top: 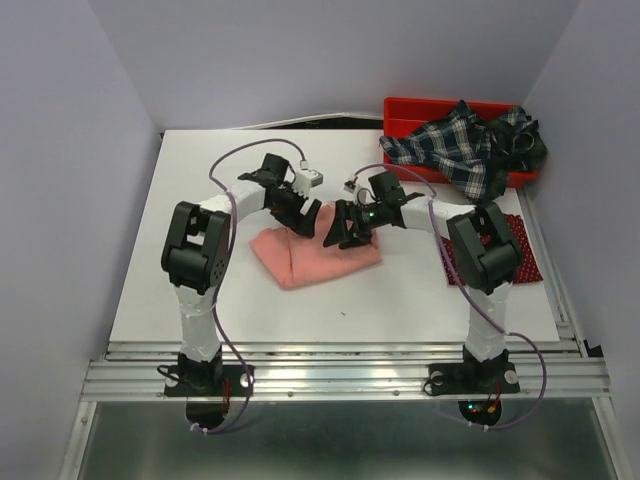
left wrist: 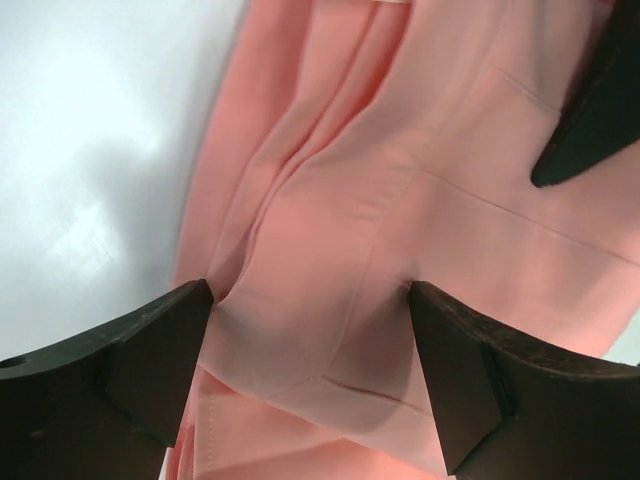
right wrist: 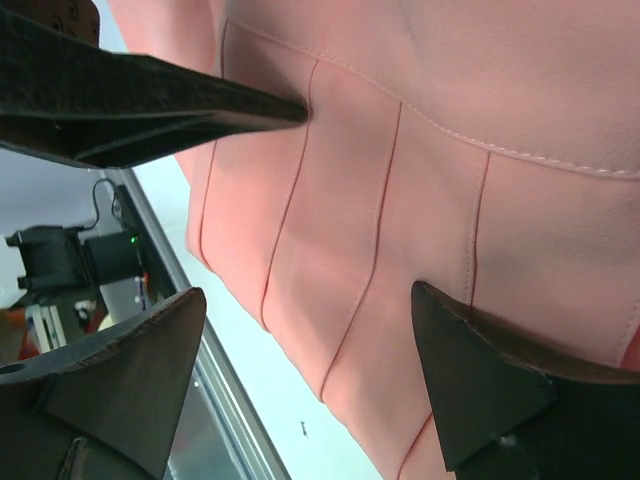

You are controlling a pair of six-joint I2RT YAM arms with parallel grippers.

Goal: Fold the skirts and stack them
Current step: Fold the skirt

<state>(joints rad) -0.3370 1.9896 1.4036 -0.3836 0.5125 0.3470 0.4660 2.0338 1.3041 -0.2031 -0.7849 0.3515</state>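
The salmon-pink skirt (top: 310,258) lies folded at the table's middle. My left gripper (top: 305,218) is open just over its far edge; in the left wrist view (left wrist: 310,300) the jaws stand wide around a fold of pink cloth (left wrist: 330,240). My right gripper (top: 340,232) is open over the skirt's far right part; in the right wrist view (right wrist: 300,310) pleated pink cloth (right wrist: 400,220) fills the gap. The plaid skirt (top: 465,145) is heaped on the red bin. The dark red dotted skirt (top: 520,250) lies flat at the right, behind the right arm.
The red plastic bin (top: 410,112) stands at the back right corner under the plaid skirt. White walls close the table on three sides. A metal rail (top: 340,375) runs along the near edge. The left gripper's finger shows in the right wrist view (right wrist: 150,100).
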